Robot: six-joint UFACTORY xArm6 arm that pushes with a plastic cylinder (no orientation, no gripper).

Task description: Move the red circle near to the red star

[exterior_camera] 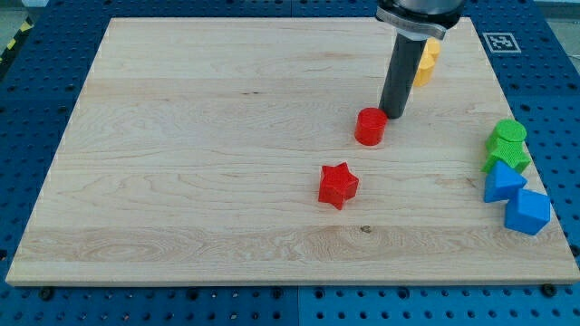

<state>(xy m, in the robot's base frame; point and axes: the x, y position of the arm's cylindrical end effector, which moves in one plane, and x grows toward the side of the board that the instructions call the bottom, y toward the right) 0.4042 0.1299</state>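
Observation:
The red circle (369, 126) is a short red cylinder right of the board's middle. The red star (338, 185) lies below and a little to the left of it, about a block's width apart. My tip (393, 115) is at the end of the dark rod that comes down from the view's top. It stands just to the right of and slightly above the red circle, touching or almost touching its edge.
A yellow block (426, 62) sits behind the rod near the top right. At the right edge stand two green blocks (507, 145), a blue triangular block (502, 183) and a blue cube (527, 213). The wooden board (181, 163) rests on a blue pegboard.

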